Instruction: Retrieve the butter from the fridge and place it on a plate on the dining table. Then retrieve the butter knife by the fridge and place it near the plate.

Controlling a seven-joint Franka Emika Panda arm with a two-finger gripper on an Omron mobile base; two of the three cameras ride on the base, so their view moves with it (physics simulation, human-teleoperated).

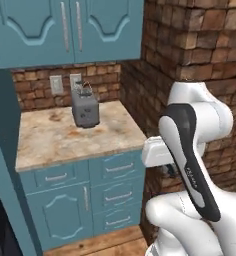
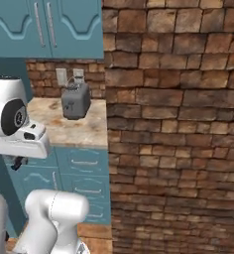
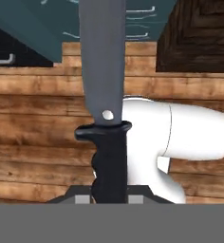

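Clearly the butter knife (image 3: 104, 95) is already in the gripper (image 3: 109, 197): in the hand view the jaws are clamped on the lower end of its black ribbed handle, and the grey blade runs straight up and away from the fingers, over the wooden floor (image 3: 38, 118). It should be a light, rigid thing that will not sag or bend, but the blade is smooth and likely slick, so the handle, with its ridges and raised collar, is the right place to hold it. A long lever held at one end could twist in the jaws if it is swung fast or bumped. In the base views the arm is folded low before a brick wall (image 2: 178, 124) and a teal cabinet (image 1: 85, 195) whose marbled counter (image 1: 55, 140) bears a grey toaster (image 1: 85, 111).
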